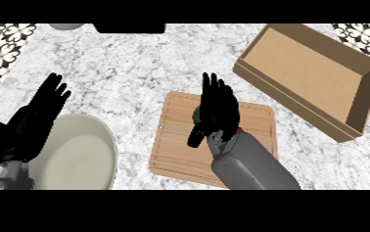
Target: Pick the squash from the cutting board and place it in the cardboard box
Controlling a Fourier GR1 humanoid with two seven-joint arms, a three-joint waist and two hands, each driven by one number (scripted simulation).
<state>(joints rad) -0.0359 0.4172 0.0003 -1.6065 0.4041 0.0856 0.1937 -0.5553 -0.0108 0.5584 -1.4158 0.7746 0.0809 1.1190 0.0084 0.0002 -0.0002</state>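
A wooden cutting board lies in the middle of the marble counter. Over it hovers my right hand, fingers straight and pointing away, thumb hanging to the left. Only a small dark green bit of the squash peeks out at the hand's left edge; the rest is hidden beneath the palm. I cannot tell whether the hand touches it. The cardboard box stands open at the right, tilted, with nothing visible inside. My left hand rests open at the left edge, fingers up.
A pale round plate sits at the lower left, partly under my left hand. A dark object and a grey one stand along the back edge. Patterned tiles show in the top corners.
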